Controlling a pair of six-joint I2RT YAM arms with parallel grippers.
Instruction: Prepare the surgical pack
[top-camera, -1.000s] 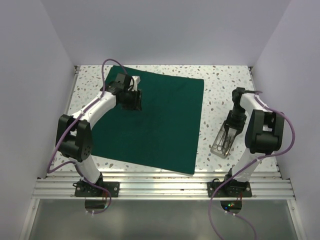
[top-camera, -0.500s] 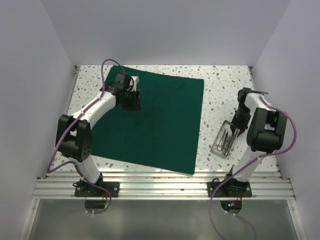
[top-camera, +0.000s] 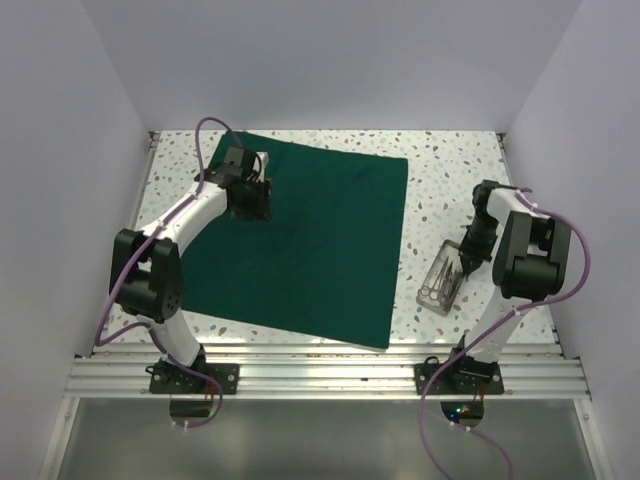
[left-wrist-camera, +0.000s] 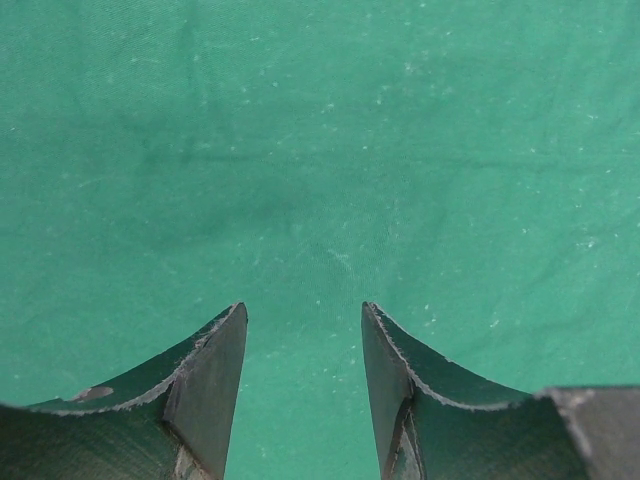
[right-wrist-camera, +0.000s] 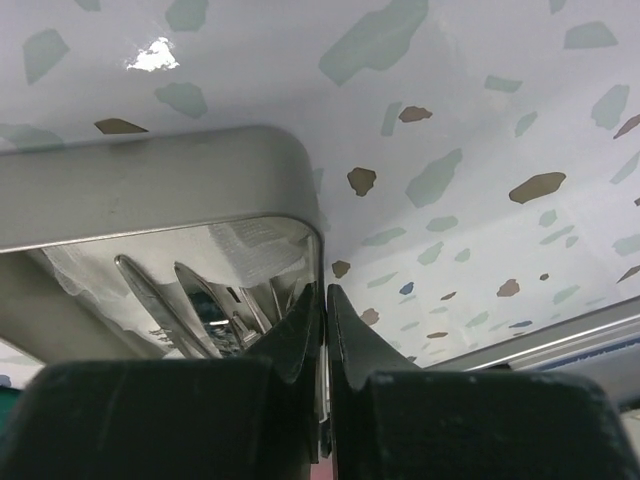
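The dark green drape (top-camera: 320, 240) lies spread flat on the speckled table, left of centre. My left gripper (top-camera: 250, 205) hovers over its far left part; in the left wrist view the gripper (left-wrist-camera: 303, 310) is open with only green cloth (left-wrist-camera: 320, 150) between its fingers. The small metal tray (top-camera: 440, 285) sits on the table right of the drape. My right gripper (top-camera: 463, 258) is shut on the tray's right wall, one finger inside and one outside (right-wrist-camera: 324, 290). Steel instruments (right-wrist-camera: 150, 290) and white gauze (right-wrist-camera: 260, 240) lie in the tray (right-wrist-camera: 150, 180).
White walls enclose the table on three sides. An aluminium rail (top-camera: 320, 370) runs along the near edge and carries both arm bases. Bare speckled tabletop (top-camera: 440, 170) lies between the drape's right edge and the right wall.
My right gripper has closed on the tray's wall, and the tray has shifted slightly. My left gripper has drifted a little left over the drape, still open.
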